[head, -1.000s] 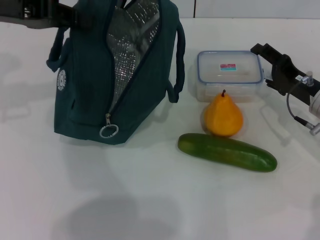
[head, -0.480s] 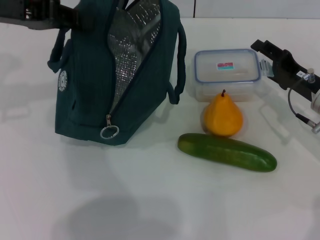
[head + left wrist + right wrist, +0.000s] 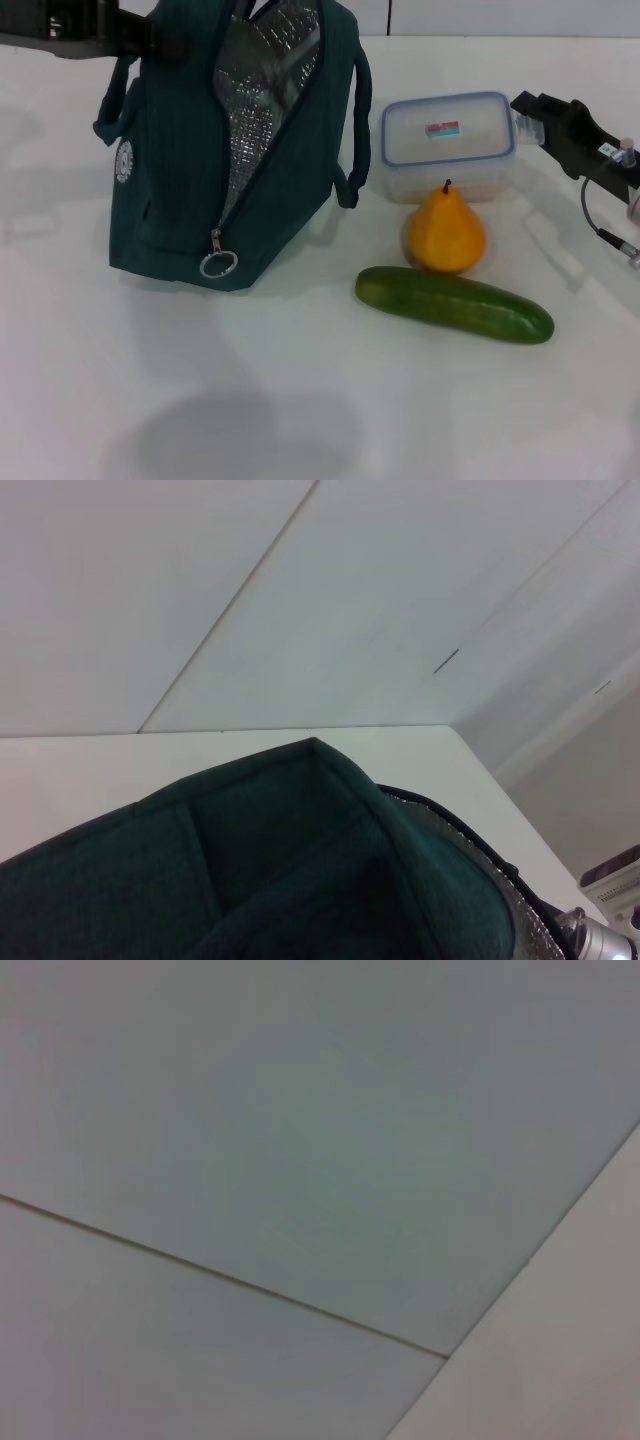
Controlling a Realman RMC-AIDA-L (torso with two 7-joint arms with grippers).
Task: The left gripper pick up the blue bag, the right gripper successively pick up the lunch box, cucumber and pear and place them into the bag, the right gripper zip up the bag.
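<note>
Touching lunch box edge: right end effector, clamp state unclear; pink-teal sticker unreadable; bag logo illegible.

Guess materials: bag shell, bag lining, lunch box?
blue bag: dark teal woven fabric by its matte look. Its lining: silvery quilted foil, probably insulation. lunch box: clear, glossy hard plastic, likely; see-through walls, blue-rimmed lid.

I see a white table beneath everything, and behind the table a pale panelled wall.
</note>
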